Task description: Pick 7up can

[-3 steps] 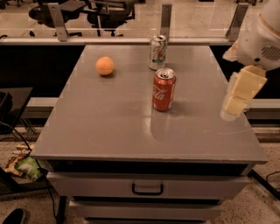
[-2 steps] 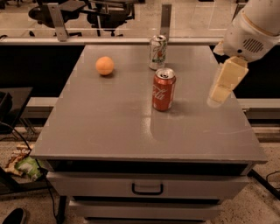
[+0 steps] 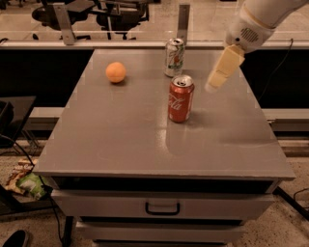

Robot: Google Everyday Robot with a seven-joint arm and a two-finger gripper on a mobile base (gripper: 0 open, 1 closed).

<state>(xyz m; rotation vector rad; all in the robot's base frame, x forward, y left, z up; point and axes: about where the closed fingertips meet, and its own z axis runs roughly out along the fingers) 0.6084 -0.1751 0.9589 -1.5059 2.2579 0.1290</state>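
The 7up can (image 3: 174, 57), silvery-white with green lettering and a silver top, stands upright near the back edge of the grey table (image 3: 120, 130). A red Coca-Cola can (image 3: 180, 98) stands upright just in front of it. My gripper (image 3: 213, 85), pale yellow, hangs from the white arm (image 3: 253, 21) at the upper right. It hovers above the table, to the right of both cans and touching neither.
An orange (image 3: 116, 72) lies at the back left of the table. A drawer with a dark handle (image 3: 162, 209) is below the front edge. Office chairs (image 3: 91, 12) stand behind the table. A crumpled bag (image 3: 26, 181) lies on the floor at the left.
The arm and gripper have moved left and toward the back of the table, closer to the cans. The cans and the orange have not moved.
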